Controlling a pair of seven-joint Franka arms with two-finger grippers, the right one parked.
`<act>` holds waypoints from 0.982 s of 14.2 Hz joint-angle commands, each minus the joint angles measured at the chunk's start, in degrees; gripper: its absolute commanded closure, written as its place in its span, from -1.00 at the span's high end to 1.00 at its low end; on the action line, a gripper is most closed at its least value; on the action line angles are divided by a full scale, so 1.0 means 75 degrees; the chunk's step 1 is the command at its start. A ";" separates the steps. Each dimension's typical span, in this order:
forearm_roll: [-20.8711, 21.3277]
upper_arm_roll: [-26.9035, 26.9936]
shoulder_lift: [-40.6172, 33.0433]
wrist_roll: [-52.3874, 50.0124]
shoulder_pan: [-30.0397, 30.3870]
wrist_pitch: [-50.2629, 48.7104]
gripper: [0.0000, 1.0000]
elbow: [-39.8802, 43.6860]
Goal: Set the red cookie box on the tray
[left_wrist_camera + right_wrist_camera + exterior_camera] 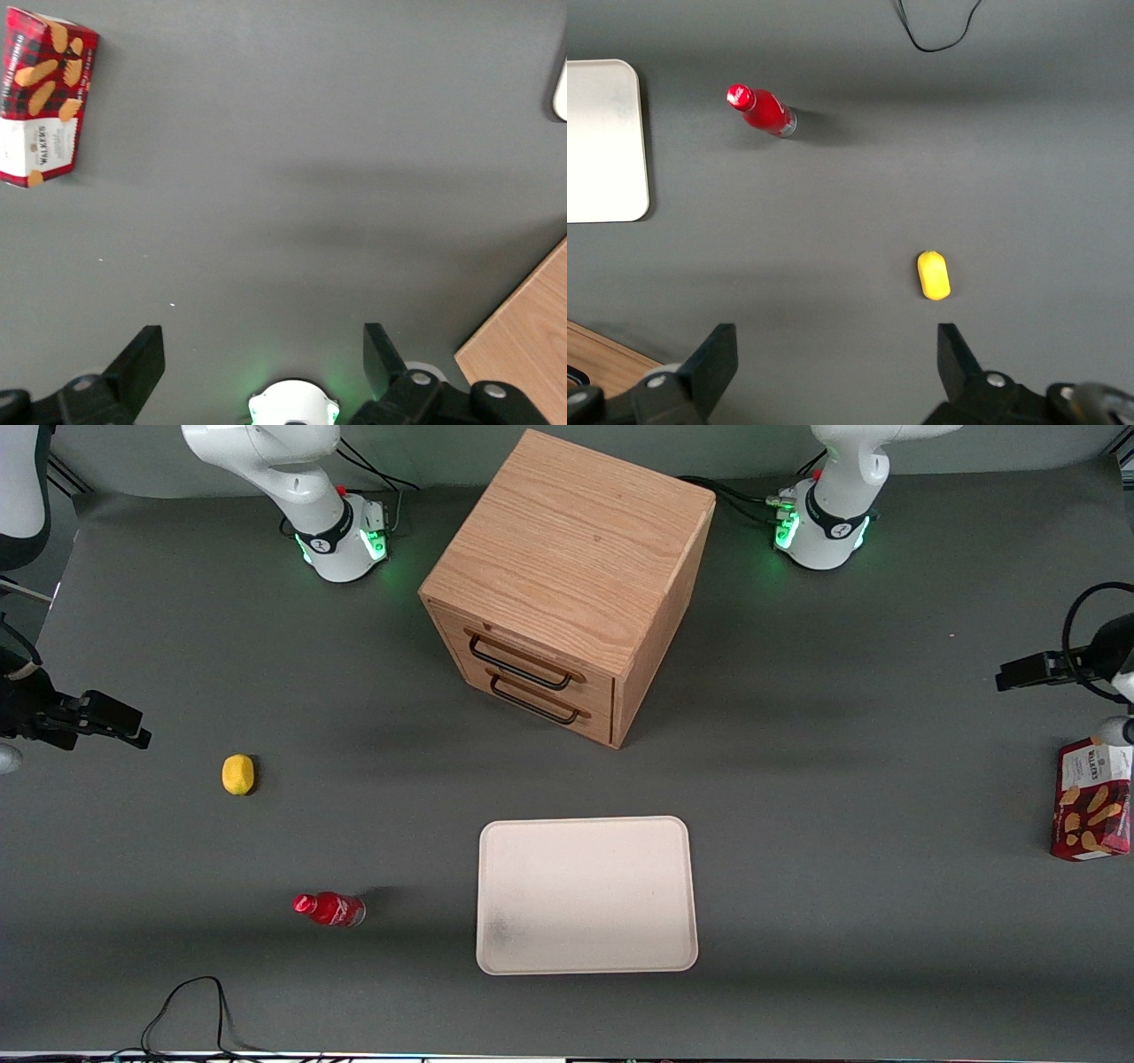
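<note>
Cream-white tray [586,895] sits closest to the front camera, smooth, round-cornered, low-rimmed, nothing on it. Out at the working arm's end of the table lies the red cookie box [1091,799], flat tartan cardboard, long axis running toward the camera, label end farther away. Gripper [264,356] hovers near it, fingers spread wide, gripping nothing.

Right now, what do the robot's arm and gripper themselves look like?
The working left arm is glossy white with a black band near its base, green lights glowing there, a small red spot and black cables trailing off. Its gripper has two black, wedge-shaped fingers on a black body with silver screws, standing apart. It hangs over bare table toward the working arm's end, near the red cookie box.
</note>
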 commanded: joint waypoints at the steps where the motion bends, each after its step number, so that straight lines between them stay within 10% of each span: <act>1: 0.0064 -0.0016 0.0493 0.0589 0.0773 -0.0308 1.00 0.0784; 9: 0.0744 -0.0016 0.2059 0.5437 0.3248 -0.0144 1.00 0.2841; 14: 0.0744 -0.0016 0.3023 0.6310 0.3438 0.0184 1.00 0.3714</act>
